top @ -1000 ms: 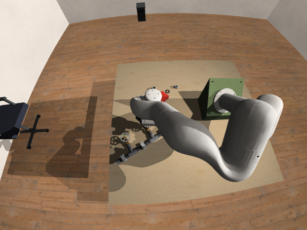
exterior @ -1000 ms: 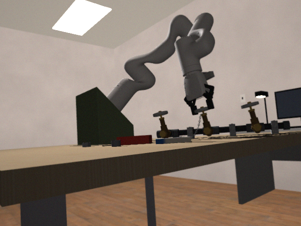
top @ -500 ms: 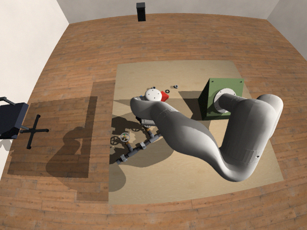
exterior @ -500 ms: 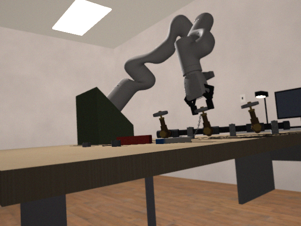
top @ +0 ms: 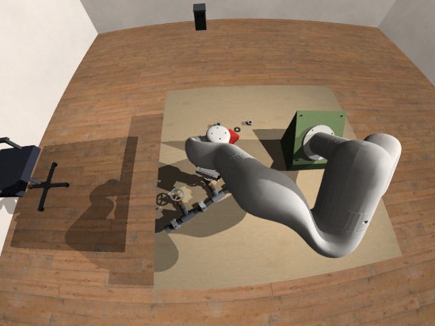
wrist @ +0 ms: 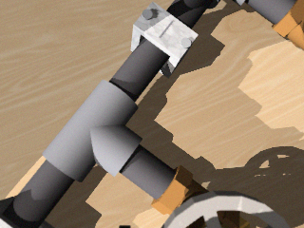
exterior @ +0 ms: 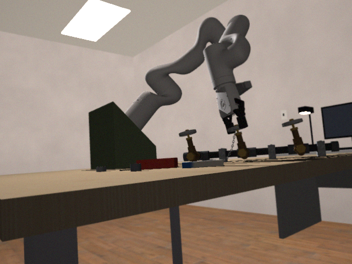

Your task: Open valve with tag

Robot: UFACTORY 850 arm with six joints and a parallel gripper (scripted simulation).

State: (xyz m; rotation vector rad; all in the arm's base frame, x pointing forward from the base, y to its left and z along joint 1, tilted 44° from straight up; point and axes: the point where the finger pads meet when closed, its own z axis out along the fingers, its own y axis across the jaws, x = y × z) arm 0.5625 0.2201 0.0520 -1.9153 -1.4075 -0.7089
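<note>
A dark pipe (exterior: 273,149) lies on the table and carries three brass valves with grey handwheels. In the side view they are the left valve (exterior: 188,132), the middle valve (exterior: 238,142) and the right valve (exterior: 292,123). A thin chain (exterior: 231,145) hangs from the middle valve down to the table; I cannot read a tag. My gripper (exterior: 235,125) is open, tilted, with its fingers standing on either side of the middle valve's handwheel. The wrist view shows the pipe tee (wrist: 95,138), the brass bonnet (wrist: 178,190) and the handwheel's rim (wrist: 223,214) at the bottom edge.
The green base block (top: 312,140) stands at the back left. A red block (exterior: 157,163), a flat blue-and-grey bar (exterior: 203,164) and small nuts (exterior: 135,166) lie on the table left of the pipe. A pipe clamp (wrist: 163,30) holds the pipe. A monitor (exterior: 336,120) stands at the far right.
</note>
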